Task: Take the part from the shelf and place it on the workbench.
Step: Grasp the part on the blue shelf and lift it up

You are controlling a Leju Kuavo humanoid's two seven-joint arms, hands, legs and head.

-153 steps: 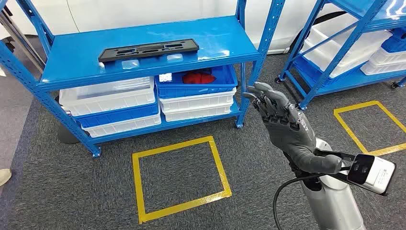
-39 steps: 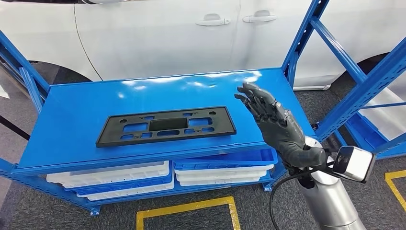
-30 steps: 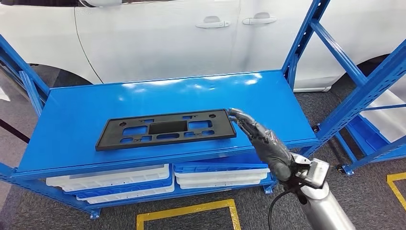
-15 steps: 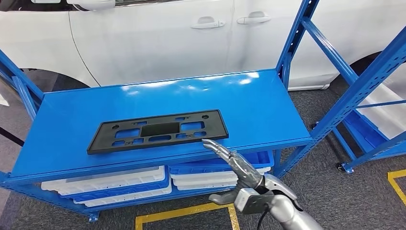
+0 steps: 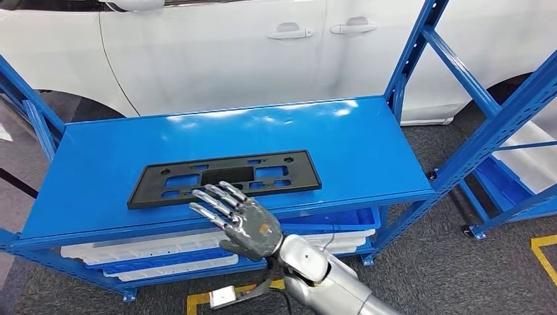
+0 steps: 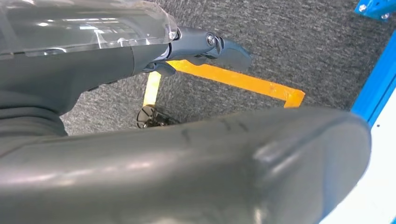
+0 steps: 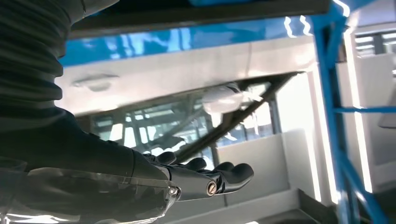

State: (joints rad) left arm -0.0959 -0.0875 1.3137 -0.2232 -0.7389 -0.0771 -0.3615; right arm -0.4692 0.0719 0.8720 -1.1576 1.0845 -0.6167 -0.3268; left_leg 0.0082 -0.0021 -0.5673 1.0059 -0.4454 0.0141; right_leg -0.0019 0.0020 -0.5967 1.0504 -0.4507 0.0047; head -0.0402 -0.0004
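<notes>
Under the shelf [image 5: 368, 151], stacked white and blue bins [image 5: 144, 252], contents hidden

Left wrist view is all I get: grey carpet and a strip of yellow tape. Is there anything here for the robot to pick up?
Observer: Yes. The head view shows a flat black part lying on top of a blue shelf.
Operator: Is a hand holding it?
Observer: No. The right hand is at the shelf's front edge, palm down with fingers spread, and it holds nothing.
Operator: What's behind the shelf?
Observer: A white car, seen side on, with its door handles showing.
</notes>
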